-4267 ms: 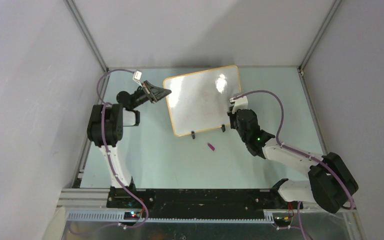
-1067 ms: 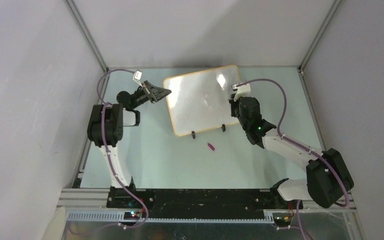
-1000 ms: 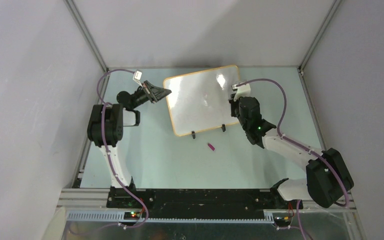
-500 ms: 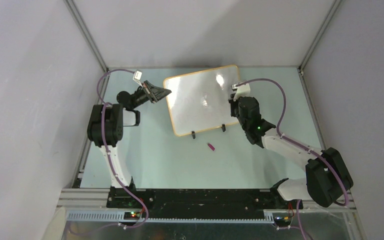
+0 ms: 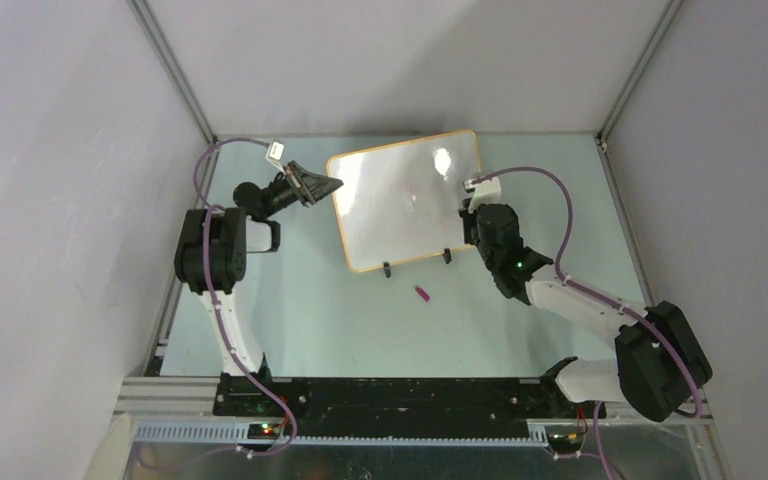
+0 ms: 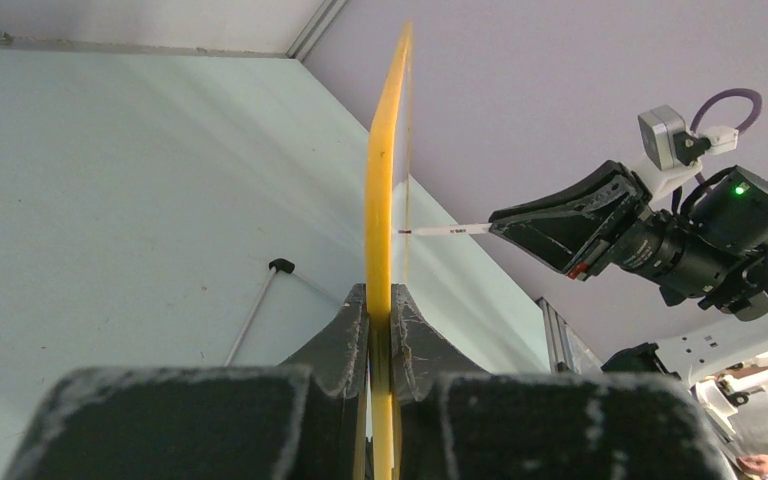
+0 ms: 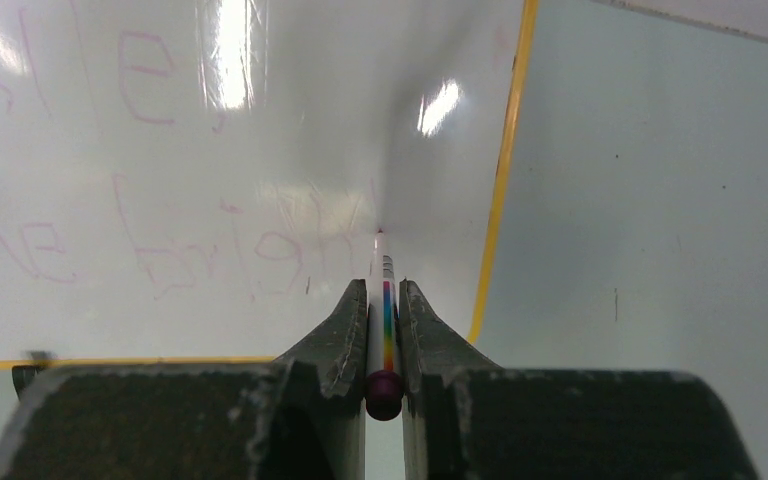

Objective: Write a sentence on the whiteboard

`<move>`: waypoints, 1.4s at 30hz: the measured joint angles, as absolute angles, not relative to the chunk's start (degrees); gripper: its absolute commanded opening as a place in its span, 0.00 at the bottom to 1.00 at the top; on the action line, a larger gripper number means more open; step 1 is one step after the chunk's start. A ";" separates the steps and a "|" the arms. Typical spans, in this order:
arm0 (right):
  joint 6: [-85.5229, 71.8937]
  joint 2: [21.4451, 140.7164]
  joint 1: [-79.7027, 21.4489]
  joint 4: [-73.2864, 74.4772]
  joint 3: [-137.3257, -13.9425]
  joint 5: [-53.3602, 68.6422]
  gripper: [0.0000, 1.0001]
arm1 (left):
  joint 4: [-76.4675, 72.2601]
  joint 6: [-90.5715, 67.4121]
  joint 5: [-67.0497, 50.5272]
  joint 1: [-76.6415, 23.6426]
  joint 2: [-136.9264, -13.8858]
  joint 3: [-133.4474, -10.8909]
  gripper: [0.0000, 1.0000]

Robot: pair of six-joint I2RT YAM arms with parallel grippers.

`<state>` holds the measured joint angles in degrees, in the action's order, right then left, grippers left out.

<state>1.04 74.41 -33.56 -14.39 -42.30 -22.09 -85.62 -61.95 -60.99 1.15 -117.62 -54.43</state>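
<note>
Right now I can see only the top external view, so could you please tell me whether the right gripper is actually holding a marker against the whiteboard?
Observer: Yes. The right wrist view shows the right gripper shut on a thin marker with a rainbow-striped barrel, and its tip appears to meet the whiteboard.
Operator: Thank you. Can you read anything written there?
Observer: There is faint pink handwriting. The lower line seems to include "bright", ending just left of the tip.
Operator: And how is the left gripper placed?
Observer: The left wrist view shows the left gripper shut on the whiteboard, which is seen edge-on and standing upright.
</note>
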 measured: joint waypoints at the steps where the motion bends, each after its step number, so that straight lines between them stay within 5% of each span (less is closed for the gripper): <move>1: 1.04 74.28 -33.63 -14.35 -42.02 -22.13 0.00 | -85.62 -61.95 -60.99 1.15 -117.62 -54.43 0.00; 42: -0.67 71.72 -34.22 -12.12 -38.24 -23.97 0.00 | -85.62 -61.95 -61.01 1.15 -117.62 -54.43 0.00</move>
<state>-0.67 71.72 -34.22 -12.12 -38.24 -23.97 -85.62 -61.95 -61.01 1.15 -117.62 -54.43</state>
